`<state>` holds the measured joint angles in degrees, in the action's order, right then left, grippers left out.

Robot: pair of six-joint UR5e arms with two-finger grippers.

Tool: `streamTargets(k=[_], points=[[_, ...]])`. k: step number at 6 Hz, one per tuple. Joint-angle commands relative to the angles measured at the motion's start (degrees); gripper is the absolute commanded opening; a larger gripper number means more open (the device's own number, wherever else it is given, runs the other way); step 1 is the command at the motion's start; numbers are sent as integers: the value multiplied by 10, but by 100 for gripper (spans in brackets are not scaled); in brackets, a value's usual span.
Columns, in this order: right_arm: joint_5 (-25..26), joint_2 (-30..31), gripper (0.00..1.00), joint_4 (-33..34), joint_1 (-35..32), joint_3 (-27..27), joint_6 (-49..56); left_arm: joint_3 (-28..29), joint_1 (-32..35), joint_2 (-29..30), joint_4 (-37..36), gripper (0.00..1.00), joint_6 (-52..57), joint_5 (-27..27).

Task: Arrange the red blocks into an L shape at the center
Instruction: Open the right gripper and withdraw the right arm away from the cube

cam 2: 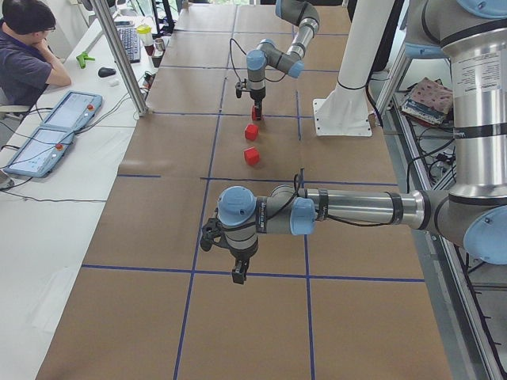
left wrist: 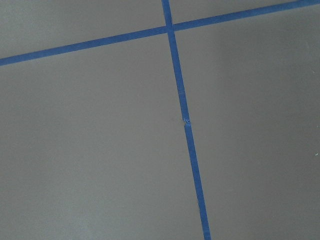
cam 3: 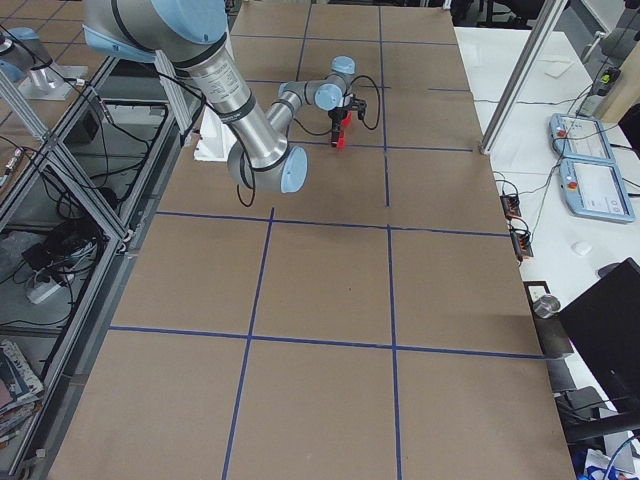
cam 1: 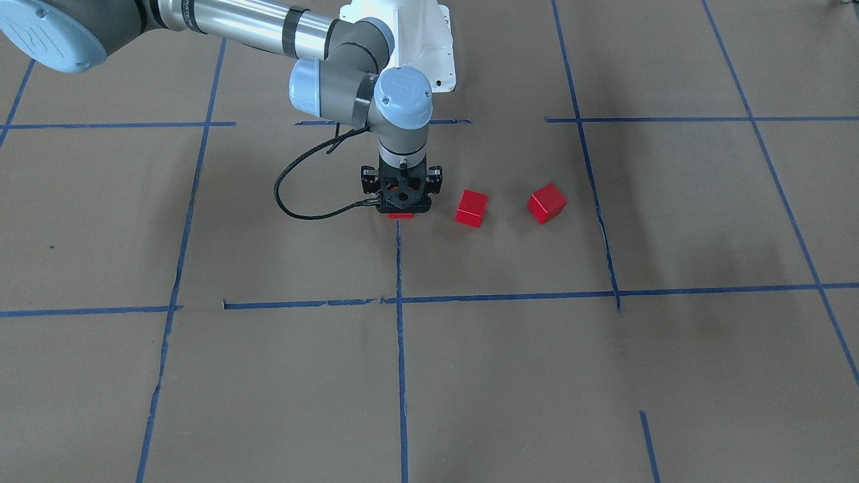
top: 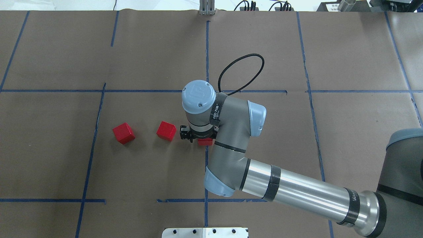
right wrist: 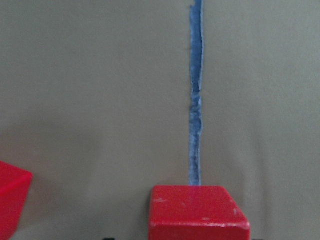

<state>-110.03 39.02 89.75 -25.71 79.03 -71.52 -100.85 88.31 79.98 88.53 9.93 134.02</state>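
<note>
Three red blocks lie near the center. My right gripper (cam 1: 401, 210) points straight down and is opening over one red block (cam 1: 401, 215), at or just above the paper at the end of the vertical blue tape line (cam 1: 398, 268). This block fills the lower middle of the right wrist view (right wrist: 199, 212) and peeks out under the wrist in the overhead view (top: 205, 142). The second block (cam 1: 472, 208) and third block (cam 1: 547, 202) sit apart on the robot's left side, in a loose row. My left gripper (cam 2: 238, 275) hangs over bare paper far from the blocks; I cannot tell its state.
The white robot base (cam 1: 416, 40) stands just behind the center. The right arm's forearm (top: 297, 191) stretches across the robot's right half. An operator (cam 2: 28, 47) sits at a side table with control boxes. The left wrist view shows only paper and crossing tape (left wrist: 170, 27).
</note>
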Motion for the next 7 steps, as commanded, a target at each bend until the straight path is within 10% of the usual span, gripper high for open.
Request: streamTargets(k=[1,7], points=[[-28,-2,100,22,-55,60,5,0,-2,1,2,100,0,0],[-186,258,100,24,-388,108,522,-15,-24,50,3,100,-4,-1]])
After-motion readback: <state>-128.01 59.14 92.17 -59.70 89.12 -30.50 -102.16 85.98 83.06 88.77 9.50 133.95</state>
